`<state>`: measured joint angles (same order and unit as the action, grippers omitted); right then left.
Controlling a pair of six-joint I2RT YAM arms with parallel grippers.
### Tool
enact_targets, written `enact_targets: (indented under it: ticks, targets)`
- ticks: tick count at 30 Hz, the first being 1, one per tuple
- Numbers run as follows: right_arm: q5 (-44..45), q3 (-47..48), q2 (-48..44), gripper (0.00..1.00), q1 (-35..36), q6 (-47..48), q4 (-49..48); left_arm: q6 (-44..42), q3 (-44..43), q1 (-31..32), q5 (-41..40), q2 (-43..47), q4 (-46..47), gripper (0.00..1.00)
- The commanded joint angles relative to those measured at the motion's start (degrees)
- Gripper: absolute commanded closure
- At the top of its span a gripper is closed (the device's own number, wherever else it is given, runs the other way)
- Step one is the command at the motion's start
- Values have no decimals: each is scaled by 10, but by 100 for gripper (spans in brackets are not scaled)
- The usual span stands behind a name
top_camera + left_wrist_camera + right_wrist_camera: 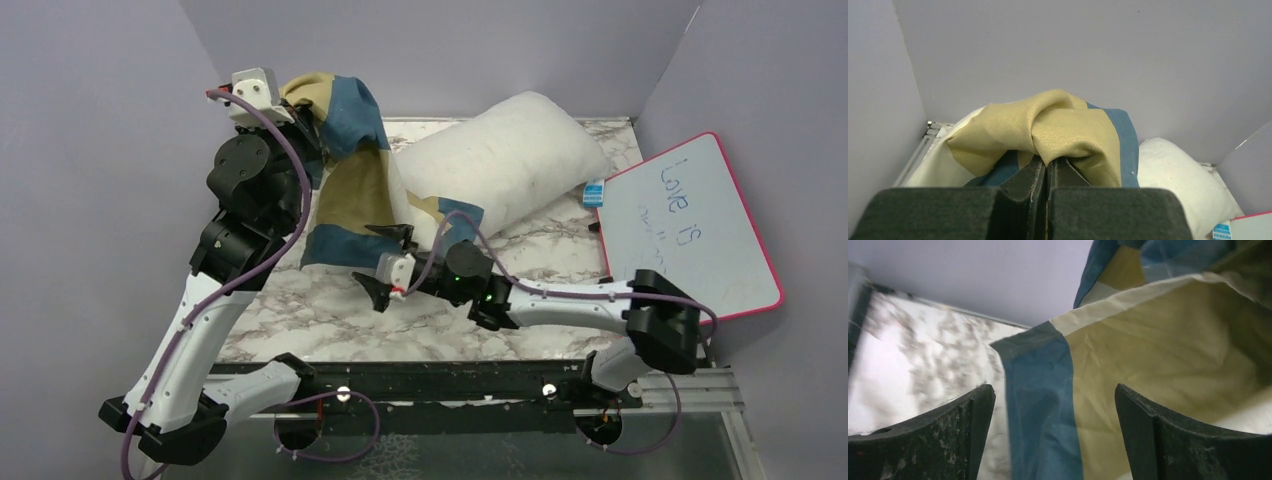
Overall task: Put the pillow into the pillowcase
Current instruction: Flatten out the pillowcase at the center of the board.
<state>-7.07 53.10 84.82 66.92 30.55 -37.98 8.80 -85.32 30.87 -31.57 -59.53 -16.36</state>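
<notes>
The pillowcase [352, 175], in blue, tan and cream blocks, hangs from my raised left gripper [300, 118] at the back left, its lower part draped down to the table over one end of the pillow. The off-white pillow [510, 155] lies slanted at the back centre. In the left wrist view my left gripper [1049, 167] is shut on a bunched tan fold of the pillowcase [1068, 130], with the pillow [1178, 180] behind. My right gripper [388, 262] is open at the pillowcase's lower edge. In the right wrist view my right gripper [1053, 400] has the blue and tan cloth [1088, 385] hanging between the fingers.
A pink-rimmed whiteboard [695, 225] with writing leans at the right wall. A small blue and white box [594, 192] lies between it and the pillow. Grey walls close in on the left, back and right. The marble tabletop [300, 320] shows in front.
</notes>
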Motion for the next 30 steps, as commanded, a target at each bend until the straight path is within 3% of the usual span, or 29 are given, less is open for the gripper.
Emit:
enact_targets:
  ticks: [1,10,14,15,16,18,19,21,22,26,30]
  targets:
    - [87,2,88,4,29,277,-155,20,-29,0,9,15,6,100]
    - [152,56,270,0,28,516,-288,22,-23,0,6,31,-1,100]
    - [188,87,353,5,19,613,-424,19,-26,0,1,38,-7,100]
    - [205,98,368,10,15,628,-458,18,-27,0,0,39,-7,100]
    - [222,104,378,22,11,642,-480,16,-27,0,-2,42,-8,100]
    - [240,99,376,64,9,654,-522,12,-26,0,-6,46,-10,100]
    - [246,88,362,76,11,644,-528,9,-25,0,-11,48,-10,100]
    - [261,57,299,97,20,597,-478,6,-23,0,-19,51,-11,100]
    - [269,39,264,99,26,562,-431,5,-22,0,-22,52,-10,100]
    - [297,-9,99,99,60,371,-233,-6,-17,0,-32,53,-10,100]
    - [228,40,-92,99,73,48,124,-10,4,0,-45,65,-15,100]
